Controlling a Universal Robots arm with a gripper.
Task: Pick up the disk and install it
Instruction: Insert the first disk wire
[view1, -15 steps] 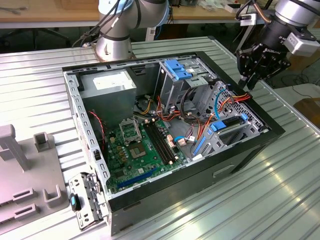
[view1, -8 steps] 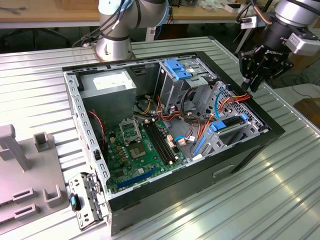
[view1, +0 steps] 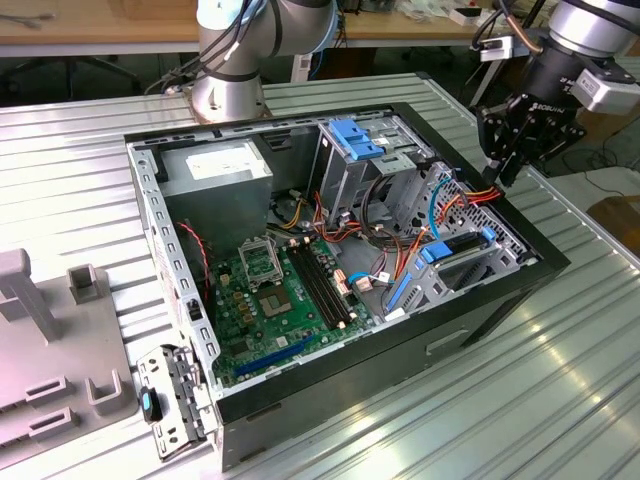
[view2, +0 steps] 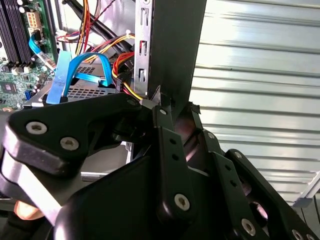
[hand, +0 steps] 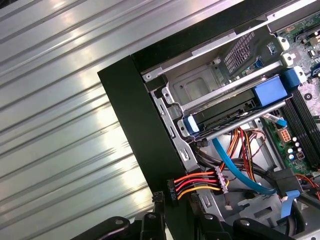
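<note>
Disk (view1: 458, 250) sat inside the case (view1: 330, 385), in the drive cage (view1: 472, 282) near the exterior view's right. Hand (view1: 503, 170) hung just above the case wall beside it; it was partly open.

The disk (view1: 455, 262) is a flat grey slab edged with bright blue carrier rails. It sits inside the computer case (view1: 400, 350), in the corner toward the exterior view's right, and lies in line with the drive cage. In the first wrist view its thin dark edge (hand: 225, 114) runs between two blue rail ends, just inside the case's black wall.
</note>
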